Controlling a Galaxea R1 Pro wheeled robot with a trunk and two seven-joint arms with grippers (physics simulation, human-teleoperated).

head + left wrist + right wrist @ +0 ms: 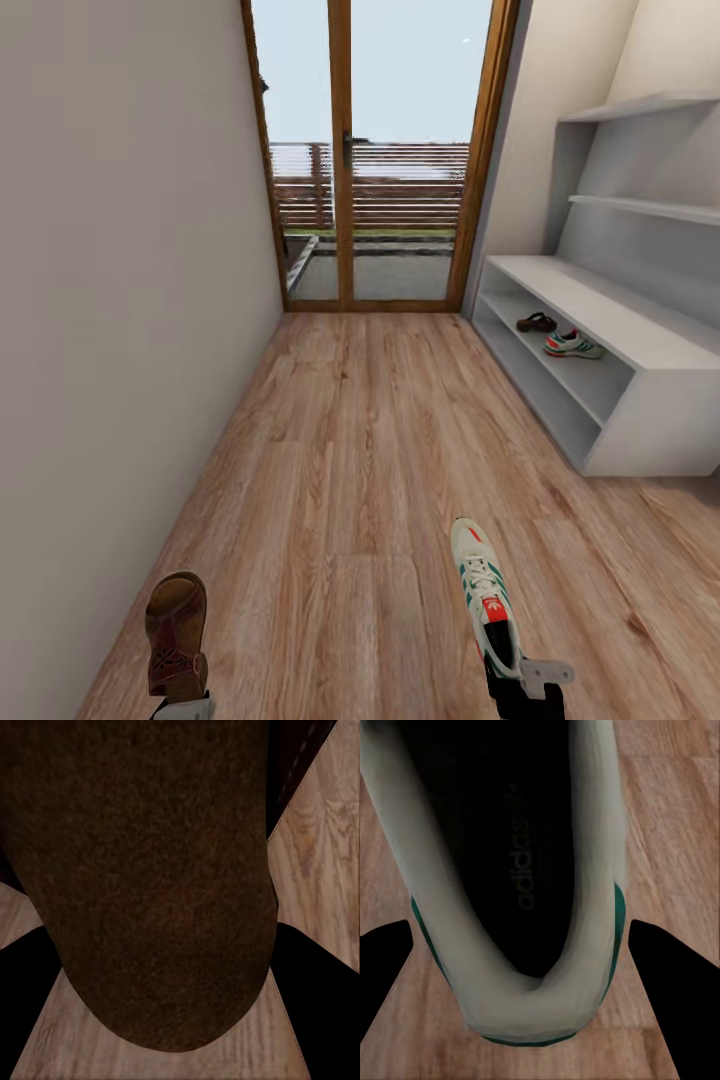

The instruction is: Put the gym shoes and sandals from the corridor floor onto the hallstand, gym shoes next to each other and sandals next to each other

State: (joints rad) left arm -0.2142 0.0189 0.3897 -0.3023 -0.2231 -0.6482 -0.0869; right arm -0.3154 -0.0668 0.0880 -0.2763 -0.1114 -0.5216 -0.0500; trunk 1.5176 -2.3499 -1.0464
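I stood in the corridor facing wood-framed glass doors [372,160] at its far end, with a plain off-white wall [110,300] close on my left and the pale grey-white hallstand [650,345] along the right, its floating shelves [640,105] above. Between me and the rack lay only bare corridor floor [370,440], light brown planks with a visible grain. On the rack's upper shelf slot a brown sandal [536,322] and a white, green-striped gym shoe [573,346] already sat just beside each other. My left gripper [185,708] had its jaws closed on the heel of the second sandal [176,632], a brown leather piece with a wide strap; in the left wrist view its rough, dark, rounded footbed [150,885] sat between the black fingers [319,997]. My right gripper [525,685] had its jaws clamped at the heel of the second gym shoe [485,595], white with laces and a red tongue label; in the right wrist view its padded collar [521,1009] and dark printed insole [502,840] lay between the fingers [675,975].
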